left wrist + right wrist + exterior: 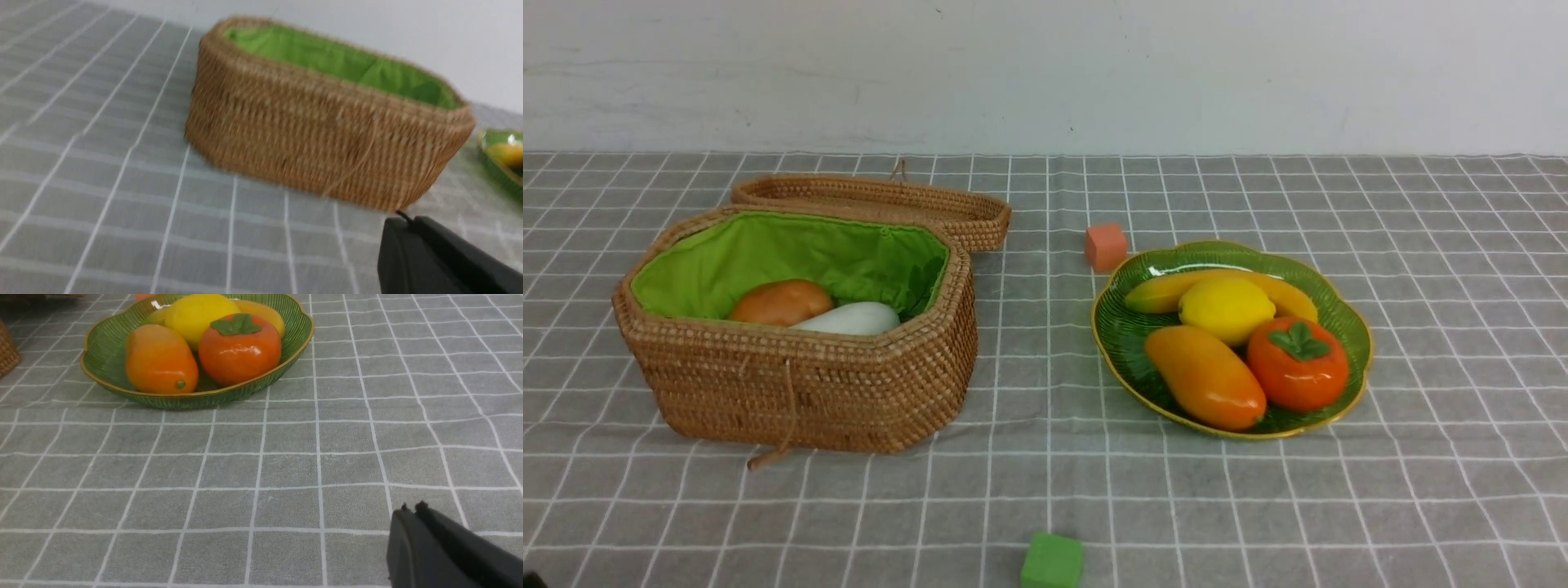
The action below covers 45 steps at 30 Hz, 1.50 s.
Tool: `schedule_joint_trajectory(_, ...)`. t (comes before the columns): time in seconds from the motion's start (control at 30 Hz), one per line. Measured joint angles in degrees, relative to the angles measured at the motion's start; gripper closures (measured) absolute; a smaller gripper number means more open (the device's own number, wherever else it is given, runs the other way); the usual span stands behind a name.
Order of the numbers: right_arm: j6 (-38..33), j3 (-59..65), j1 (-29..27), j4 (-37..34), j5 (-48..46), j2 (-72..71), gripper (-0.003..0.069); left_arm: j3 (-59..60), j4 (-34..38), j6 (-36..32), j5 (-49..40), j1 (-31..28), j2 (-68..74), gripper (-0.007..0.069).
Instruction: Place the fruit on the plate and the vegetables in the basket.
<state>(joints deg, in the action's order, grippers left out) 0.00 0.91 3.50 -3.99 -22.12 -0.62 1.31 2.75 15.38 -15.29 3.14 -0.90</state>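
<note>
The green plate [1343, 322] with a gold rim holds a lemon [1225, 309], a persimmon [1297, 363], a mango [1205, 377] and a banana [1156, 292]. In the wicker basket [800, 384], lined in green with its lid back, lie a potato [780, 302] and a white radish [849, 320]; the eggplant is hidden. Neither arm shows in the front view. My left gripper [406, 222] is shut and empty, low over the cloth near the basket [318, 143]. Also shut and empty, my right gripper [410, 510] hovers short of the plate [104, 347].
A small orange cube [1105, 247] sits just behind the plate. A small green cube [1052, 562] lies at the front edge of the grey checked tablecloth. The basket's lid [882, 204] lies open behind it.
</note>
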Motion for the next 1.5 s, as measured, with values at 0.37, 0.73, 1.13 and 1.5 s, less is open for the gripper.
schedule_joint_trajectory(0.37,0.0,0.0,0.0,0.0,0.0,0.0,0.0648,0.5,0.05,2.45,-6.12,-0.19,0.0,0.0637)
schedule_joint_trajectory(0.73,0.0,0.0,0.0,0.0,0.0,0.0,0.0634,0.5,0.05,2.45,-6.12,-0.19,0.0,0.0637)
schedule_joint_trajectory(1.13,0.0,0.0,0.0,0.0,0.0,0.0,0.0629,0.5,0.05,2.51,-6.12,-0.19,0.0,0.0629)
schedule_joint_trajectory(1.5,0.0,0.0,0.0,0.0,0.0,0.0,0.0622,0.5,0.05,2.51,-6.12,-0.19,0.0,0.0627)
